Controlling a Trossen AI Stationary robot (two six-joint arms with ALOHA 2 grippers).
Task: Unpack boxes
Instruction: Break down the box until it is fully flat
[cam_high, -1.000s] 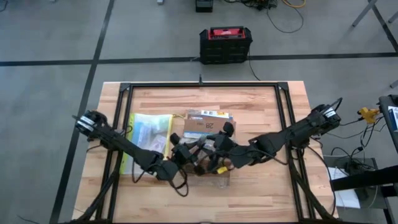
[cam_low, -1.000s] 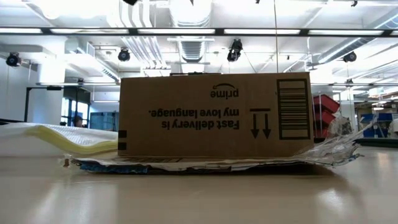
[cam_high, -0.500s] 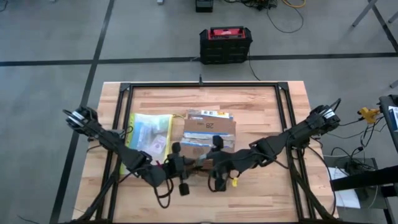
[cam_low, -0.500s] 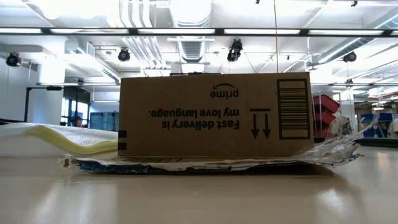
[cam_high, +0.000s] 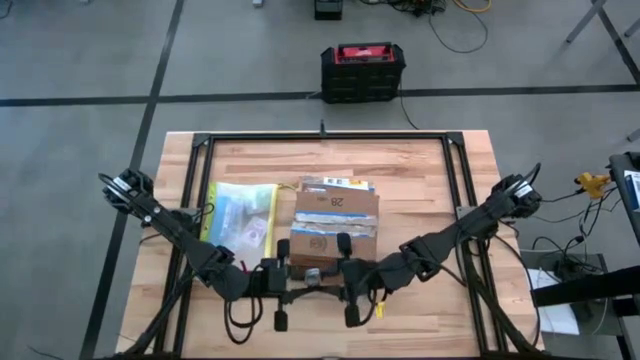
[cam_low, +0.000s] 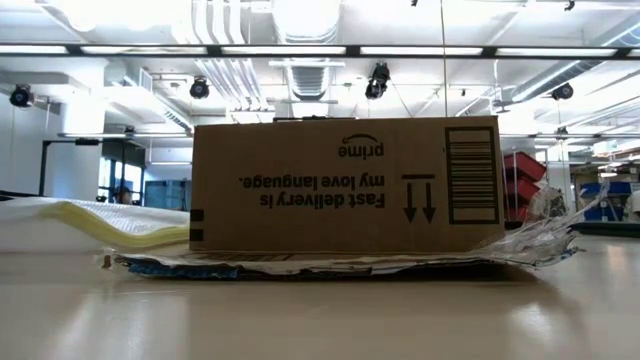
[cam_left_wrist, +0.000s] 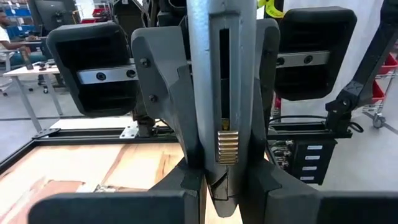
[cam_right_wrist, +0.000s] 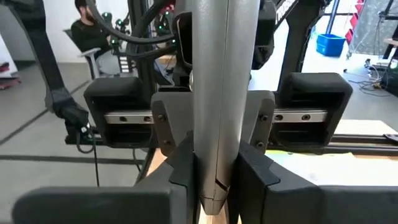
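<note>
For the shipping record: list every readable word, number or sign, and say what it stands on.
"prime", upside down: side of the cardboard box.
"Fast delivery is my love language.", upside down: same side.
Two arrows and a barcode-like stripe block: same side.
"28": box top.
White labels on top: too small to read.

Robotics lab or workshop, grey concrete floor (cam_high: 80, 60) marked with dark lines, cables (cam_high: 450, 20) trailing across it, strip lights (cam_low: 430, 50) and bare ducts (cam_low: 235, 75) overhead, seated person at a desk (cam_right_wrist: 87, 34), blue bin (cam_right_wrist: 329, 43), wooden tabletop (cam_high: 420, 170) in a black frame.
</note>
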